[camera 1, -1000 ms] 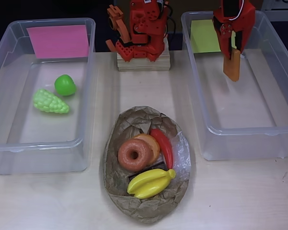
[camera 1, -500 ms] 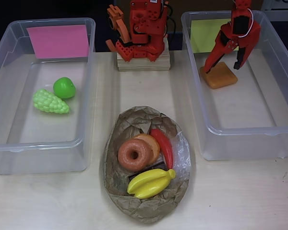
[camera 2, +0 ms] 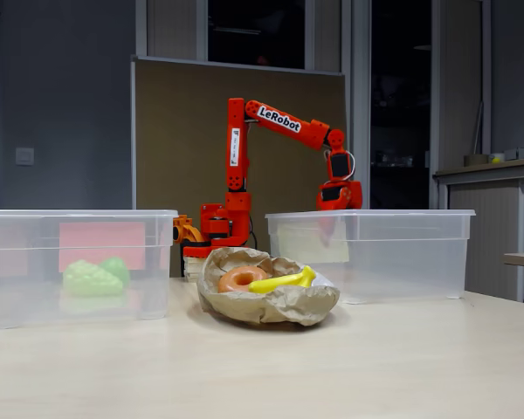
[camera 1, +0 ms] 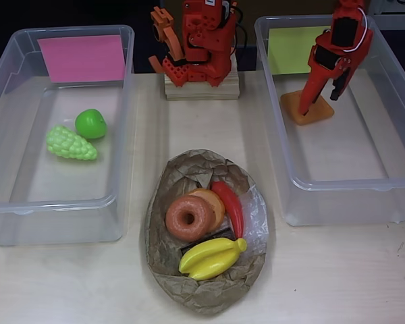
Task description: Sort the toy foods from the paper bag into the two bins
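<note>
In the overhead view my gripper [camera 1: 322, 100] stands open inside the right bin [camera 1: 344, 183], the one with the yellow-green label [camera 1: 288, 50]. One finger's tip is over the orange waffle [camera 1: 305, 112], which lies flat on the bin floor. The left bin [camera 1: 54, 202] has a pink label [camera 1: 82, 58] and holds the green apple [camera 1: 90, 123] and the grapes [camera 1: 71, 143]. The paper bag [camera 1: 169, 270] between the bins holds a donut [camera 1: 189, 218], a round bun behind it, a red chili [camera 1: 231, 208], bananas [camera 1: 211, 258] and a dark chocolate bar [camera 1: 204, 241]. In the fixed view the gripper [camera 2: 330, 223] dips into the right bin [camera 2: 402, 253].
The arm's base [camera 1: 201, 79] sits on a wooden block at the back between the bins. Bare tabletop [camera 1: 337, 277] runs along the front. In the fixed view the bag [camera 2: 271, 305] lies between the left bin [camera 2: 35, 297] and the right one.
One second ago the gripper held the waffle upright over the right bin. It then opened and the waffle dropped flat onto the bin floor. The jaws have since narrowed a little.
</note>
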{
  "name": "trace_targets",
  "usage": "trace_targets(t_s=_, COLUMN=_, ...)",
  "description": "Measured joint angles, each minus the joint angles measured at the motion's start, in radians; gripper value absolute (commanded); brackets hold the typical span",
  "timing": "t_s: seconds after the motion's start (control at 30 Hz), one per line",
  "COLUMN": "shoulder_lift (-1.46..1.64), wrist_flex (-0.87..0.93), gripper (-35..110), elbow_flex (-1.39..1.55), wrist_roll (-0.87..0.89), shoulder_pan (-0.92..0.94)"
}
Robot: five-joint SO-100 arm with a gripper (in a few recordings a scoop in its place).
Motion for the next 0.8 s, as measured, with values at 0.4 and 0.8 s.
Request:
trace_targets(t_s=0.4, shoulder_lift=0.034, wrist_flex=0.103, gripper=37, elbow_flex=-0.250, wrist_roll=-0.699, shoulder_pan=0.225)
trace_targets(t_s=0.8, shoulder_lift=0.253, wrist_flex=0.103, gripper=37, elbow_flex=-0.268, wrist_roll=-1.253, shoulder_pan=0.485)
